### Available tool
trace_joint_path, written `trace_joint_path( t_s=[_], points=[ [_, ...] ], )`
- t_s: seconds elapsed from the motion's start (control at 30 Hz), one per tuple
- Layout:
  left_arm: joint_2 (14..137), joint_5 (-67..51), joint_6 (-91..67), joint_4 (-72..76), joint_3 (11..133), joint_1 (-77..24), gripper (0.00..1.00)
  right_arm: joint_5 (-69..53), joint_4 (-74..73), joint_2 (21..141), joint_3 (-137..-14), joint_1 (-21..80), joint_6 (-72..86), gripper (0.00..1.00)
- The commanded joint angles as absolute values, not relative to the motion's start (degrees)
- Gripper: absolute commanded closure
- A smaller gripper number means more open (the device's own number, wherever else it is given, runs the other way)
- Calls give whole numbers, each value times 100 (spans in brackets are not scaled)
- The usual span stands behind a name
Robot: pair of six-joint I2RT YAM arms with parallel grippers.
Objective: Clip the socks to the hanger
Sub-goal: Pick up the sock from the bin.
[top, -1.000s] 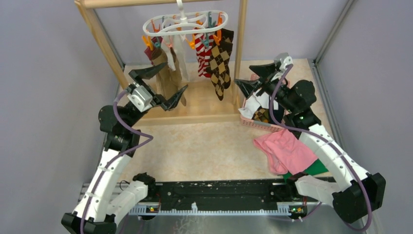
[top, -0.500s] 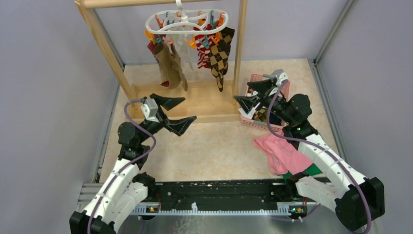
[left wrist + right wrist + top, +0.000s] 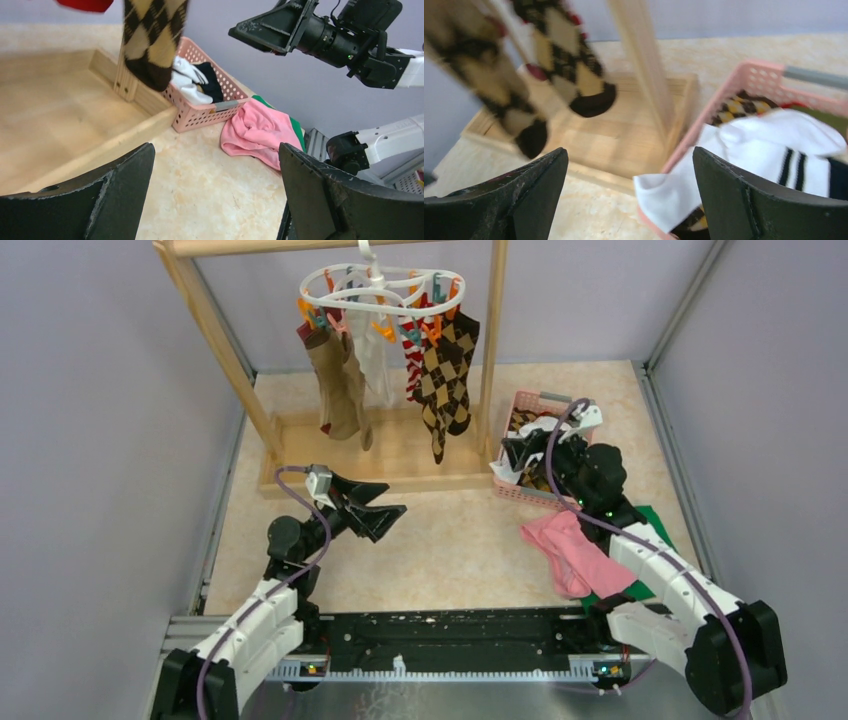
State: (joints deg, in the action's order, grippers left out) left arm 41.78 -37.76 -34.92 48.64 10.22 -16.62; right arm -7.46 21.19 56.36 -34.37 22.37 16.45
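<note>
The white oval hanger (image 3: 375, 285) with orange and teal clips hangs from the wooden rack's top bar. Clipped to it are two brown socks (image 3: 335, 385), a white sock (image 3: 378, 365), a red-white striped sock (image 3: 414, 360) and two brown-tan argyle socks (image 3: 445, 370). More socks lie in the pink basket (image 3: 530, 398), a white one (image 3: 769, 145) draped over its rim. My left gripper (image 3: 378, 506) is open and empty, well above the floor in front of the rack. My right gripper (image 3: 518, 448) is open and empty above the basket's near-left corner.
The wooden frame rack (image 3: 215, 325) stands on a wooden base (image 3: 400, 455) at the back. A pink cloth (image 3: 580, 555) lies on a green cloth (image 3: 655, 525) at the right. Grey walls close in the left, back and right.
My left arm has pulled back and down from the hanger to a spot well above the floor in front of the rack. My right gripper has lowered toward the basket. The hanging socks have swung a little.
</note>
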Motion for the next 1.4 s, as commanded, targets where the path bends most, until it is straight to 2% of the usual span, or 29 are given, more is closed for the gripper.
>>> trace_joint_path(
  t_s=[0.0, 0.1, 0.2, 0.37, 0.67, 0.73, 0.9, 1.07, 1.37],
  points=[
    [4513, -3335, -4259, 5818, 749, -1677, 1, 422, 1813, 5975, -3357, 1747, 2689, 7],
    [4762, -3325, -4353, 5613, 826, -1676, 1, 753, 1733, 6341, -3321, 1335, 3392, 15],
    [4930, -3391, -4358, 5607, 916, -1674, 1, 858, 1912, 6819, -3433, 1211, 3556, 30],
    [4894, -3391, -4262, 5507, 999, -1670, 1, 748, 2046, 7813, -3921, 1196, 3533, 42],
    [4365, -3105, -4053, 5087, 853, -1668, 2, 855, 2078, 8433, -4083, 1195, 3298, 43],
    [4367, -3142, -4044, 5084, 884, -1670, 2, 739, 2196, 8556, -4104, 1196, 3243, 47],
    [4377, -3209, -4035, 5045, 898, -1670, 2, 791, 2380, 8651, -4111, 1198, 3149, 60],
    [4368, -3226, -4042, 5037, 905, -1670, 2, 966, 2360, 8402, -4020, 1195, 2943, 87],
    [4504, -3387, -4092, 5254, 947, -1670, 2, 1004, 2196, 7140, -3648, 1197, 2614, 94]
  ],
)
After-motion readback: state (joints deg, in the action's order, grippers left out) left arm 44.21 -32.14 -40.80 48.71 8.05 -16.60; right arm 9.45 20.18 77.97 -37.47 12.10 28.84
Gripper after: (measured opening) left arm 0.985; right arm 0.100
